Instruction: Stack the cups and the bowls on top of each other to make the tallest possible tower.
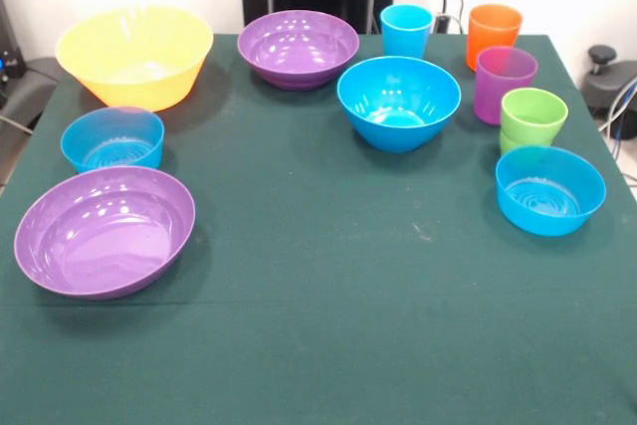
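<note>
Only the two green cups are stacked yet, and the gripper is out of shot (no telling its state). The five cups (503,72) crowd together far right, so grabbing one risks toppling its neighbours; glossy bowls (398,102) may slip.

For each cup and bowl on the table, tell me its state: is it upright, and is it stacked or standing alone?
yellow bowl: upright, empty, alone.
far purple bowl: upright, empty, alone.
large blue bowl: upright, empty, alone.
left small blue bowl: upright, empty.
near purple bowl: upright, empty, tilted a little.
right small blue bowl: upright, empty.
light blue cup: upright.
orange cup: upright.
purple cup: upright.
two green cups: upright, stacked one in the other.
Nothing else is stacked.
</note>
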Tool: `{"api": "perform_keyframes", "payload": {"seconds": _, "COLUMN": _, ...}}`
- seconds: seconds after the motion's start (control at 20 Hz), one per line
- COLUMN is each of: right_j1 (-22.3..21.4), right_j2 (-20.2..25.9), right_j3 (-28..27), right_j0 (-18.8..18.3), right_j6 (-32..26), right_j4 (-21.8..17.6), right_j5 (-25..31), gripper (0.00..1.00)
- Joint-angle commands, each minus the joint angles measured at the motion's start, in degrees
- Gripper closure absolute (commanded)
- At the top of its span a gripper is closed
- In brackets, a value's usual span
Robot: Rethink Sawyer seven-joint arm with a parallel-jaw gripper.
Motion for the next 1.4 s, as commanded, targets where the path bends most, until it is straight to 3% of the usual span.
{"api": "perform_keyframes", "payload": {"seconds": 0.05, "right_j1": 8.0, "right_j2": 6.3, "right_j3": -0.9, "right_j0": -2.7, "right_j6": 1.6, "right_j4": -3.8, "right_j5": -6.5, "gripper": 0.0}}
{"api": "perform_keyframes", "payload": {"seconds": 0.85, "right_j1": 15.2, "right_j2": 7.1, "right_j3": -4.6, "right_j0": -5.7, "right_j6": 0.9, "right_j4": -10.3, "right_j5": -12.9, "gripper": 0.0}}
{"api": "perform_keyframes", "payload": {"seconds": 1.4, "right_j1": 17.9, "right_j2": 5.5, "right_j3": -8.8, "right_j0": -6.2, "right_j6": -0.4, "right_j4": -16.5, "right_j5": -12.6, "gripper": 0.0}}
